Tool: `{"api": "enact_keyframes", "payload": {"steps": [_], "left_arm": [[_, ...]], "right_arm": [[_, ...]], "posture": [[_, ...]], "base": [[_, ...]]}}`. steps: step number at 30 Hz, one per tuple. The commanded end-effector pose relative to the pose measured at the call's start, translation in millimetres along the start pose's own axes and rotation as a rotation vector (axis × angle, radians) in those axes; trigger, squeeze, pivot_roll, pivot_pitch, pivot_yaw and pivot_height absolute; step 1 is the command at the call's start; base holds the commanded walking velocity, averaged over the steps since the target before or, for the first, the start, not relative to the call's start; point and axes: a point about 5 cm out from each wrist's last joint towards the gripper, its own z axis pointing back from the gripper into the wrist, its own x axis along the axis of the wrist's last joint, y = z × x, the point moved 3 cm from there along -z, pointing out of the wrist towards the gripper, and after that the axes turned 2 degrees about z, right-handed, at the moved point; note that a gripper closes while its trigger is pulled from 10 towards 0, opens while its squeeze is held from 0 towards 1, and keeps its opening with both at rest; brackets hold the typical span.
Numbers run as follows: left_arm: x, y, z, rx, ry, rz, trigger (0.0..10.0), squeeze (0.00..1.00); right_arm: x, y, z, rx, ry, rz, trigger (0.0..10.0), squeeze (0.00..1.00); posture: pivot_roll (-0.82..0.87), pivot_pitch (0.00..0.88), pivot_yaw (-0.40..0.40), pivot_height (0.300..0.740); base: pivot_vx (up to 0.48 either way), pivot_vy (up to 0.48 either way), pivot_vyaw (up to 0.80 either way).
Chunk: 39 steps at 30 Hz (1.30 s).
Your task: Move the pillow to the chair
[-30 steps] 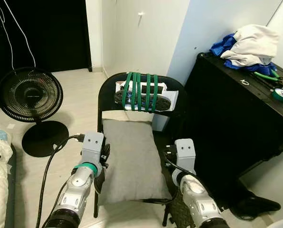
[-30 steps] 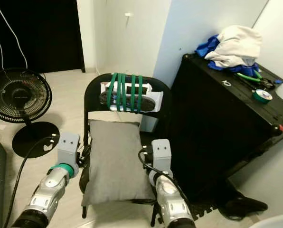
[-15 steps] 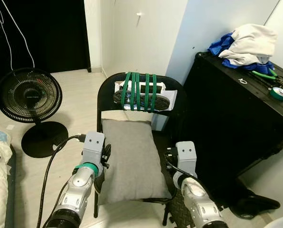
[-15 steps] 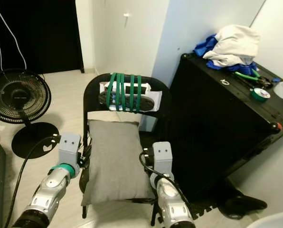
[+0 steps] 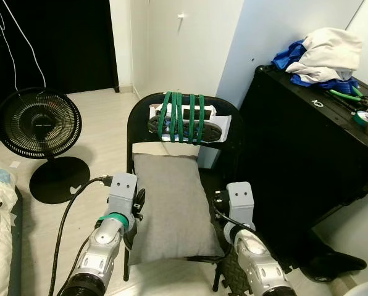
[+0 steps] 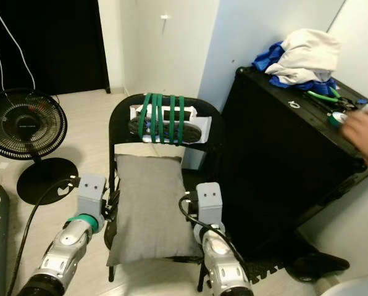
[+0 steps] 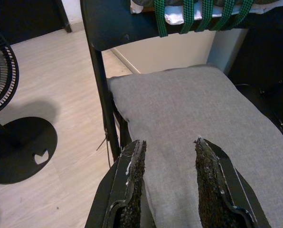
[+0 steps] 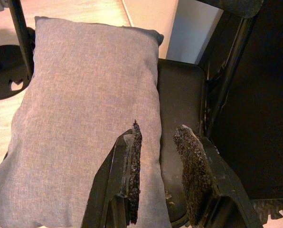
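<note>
A grey woven-fabric pillow [image 5: 171, 206], rectangular and softly plump, lay flat on the seat of a black folding chair [image 5: 142, 120] with a thin metal frame and a smooth padded seat. The pillow covered most of the seat and overhung its front edge, leaving a strip of seat bare on the robot's right. Green elastic cords [image 5: 179, 117] bound a white and dark bundle to the curved backrest.

The left gripper [image 7: 166, 156] hovered above the pillow's left edge, its rough-surfaced black fingers [image 7: 134, 164] spread apart with nothing between them. The right gripper [image 8: 159, 142] hung over the pillow's right edge and the bare seat, its fingers likewise parted and empty.

A round black wire-grilled fan [image 5: 41, 123] stood on the pale floor to the left. A black cabinet [image 5: 307, 154] on the right carried crumpled white and blue cloth [image 5: 323, 52]; a person's hand [image 6: 364, 135] reached over its top.
</note>
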Motion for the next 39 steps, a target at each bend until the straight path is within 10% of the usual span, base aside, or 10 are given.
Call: {"api": "enact_keyframes", "payload": {"steps": [1,22,39], "left_arm": [[-3,-2.8,0.7,-0.009,0.016,-0.006,10.0,0.00],[-2,-0.2,-0.6,-0.009,0.019,-0.004,10.0,0.00],[0,2.4,-2.1,-0.007,0.015,-0.015,10.0,0.00]], "right_arm": [[-6,-3.2,3.0,-0.011,0.013,0.007,10.0,0.00],[0,-2.0,1.9,0.013,0.003,-0.176,10.0,0.00],[-3,-11.1,-1.6,-0.074,0.025,-0.005,10.0,0.00]], "posture": [[-0.06,0.021,-0.014,0.740],[-0.05,0.007,-0.017,0.740],[-0.04,0.000,-0.009,0.740]], "base": [[0.000,0.000,0.00],[0.000,0.000,0.00],[0.000,0.000,0.00]]}}
